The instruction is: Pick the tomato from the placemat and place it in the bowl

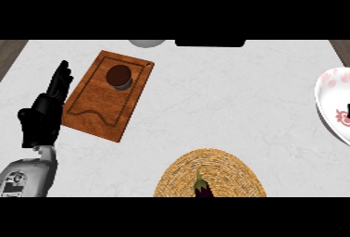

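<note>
A white marbled counter (205, 102) is filling the head view, seen from steeply above. At the left, the robot's left hand (42, 118) is resting with its black fingers straight and pointing up toward the far edge, released and holding nothing, its grey forearm (26, 176) coming in from the lower left corner. Just beside that hand, to its right, a wooden cutting board (103, 106) is lying flat and tilted, its long side running from upper right to lower left; the fingers are sitting close to its left edge, and I cannot tell whether they are touching it. A small round dark-brown object (120, 77) is sitting on the upper part of the board, with a paler grey rim showing beneath it. At the bottom centre, a round woven straw placemat (226, 173) is lying partly cut off by the lower edge. On its lower middle, a dark purple eggplant (202, 187) with a green stem is lying, also partly cut off; this is the only item showing on the placemat, and it looks like an eggplant rather than a tomato. At the right edge, well apart from the placemat, a white bowl (328, 99) with red patterning is sitting, only partly in view. A small black shape, too little to identify, is showing at the very right edge over the bowl. The robot's right hand is not showing clearly anywhere. At the far edge of the counter, a pale rounded object (146, 43) and a flat black object (209, 43) are sitting side by side, both mostly cut off.
</note>
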